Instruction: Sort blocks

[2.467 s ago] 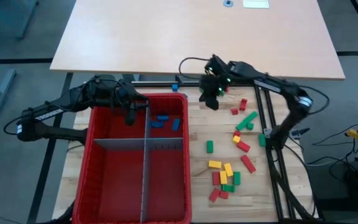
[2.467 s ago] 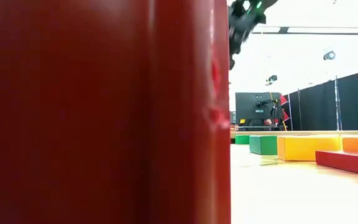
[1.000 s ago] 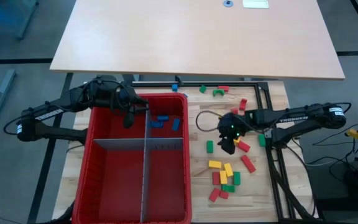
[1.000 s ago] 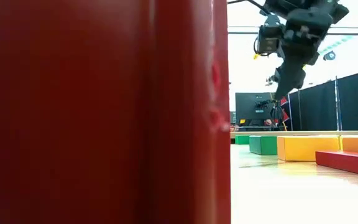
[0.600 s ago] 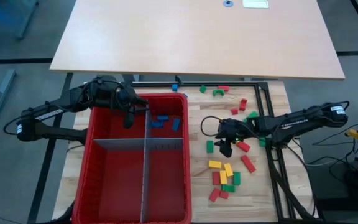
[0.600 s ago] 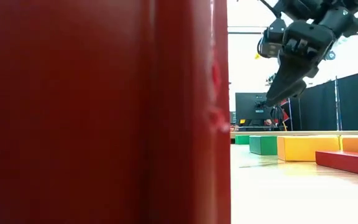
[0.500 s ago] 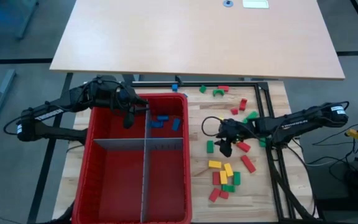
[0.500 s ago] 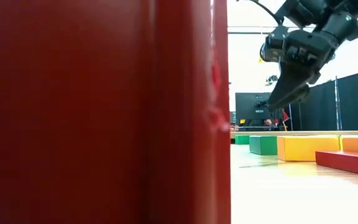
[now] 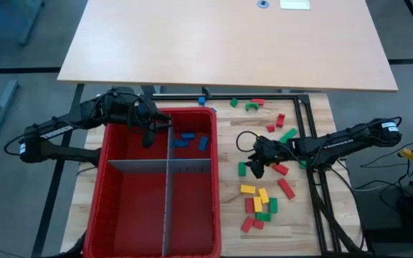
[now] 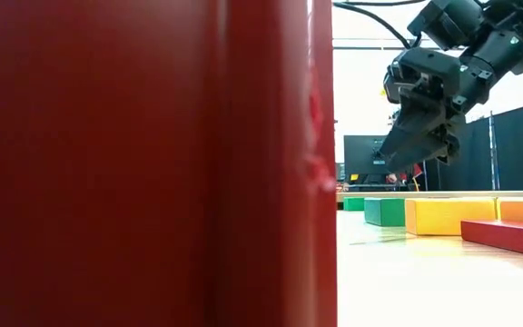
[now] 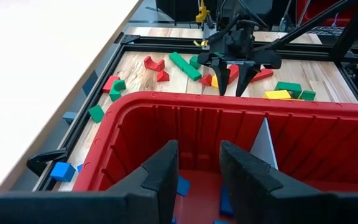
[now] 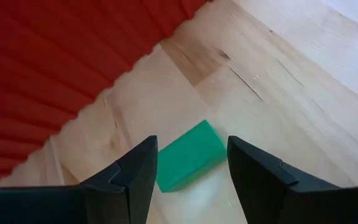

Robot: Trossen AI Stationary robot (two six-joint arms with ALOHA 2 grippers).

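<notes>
While spread, right pincer (image 12: 188, 167) straddles smooth rectangular green block (image 12: 190, 155), grainy wood.

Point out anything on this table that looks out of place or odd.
One blue block lies on the wood beside the dark frame rail just beyond the red bin's far edge, outside the bin, apart from the blue blocks already inside. The rest are loose on the wood, as expected mid-sort.
</notes>
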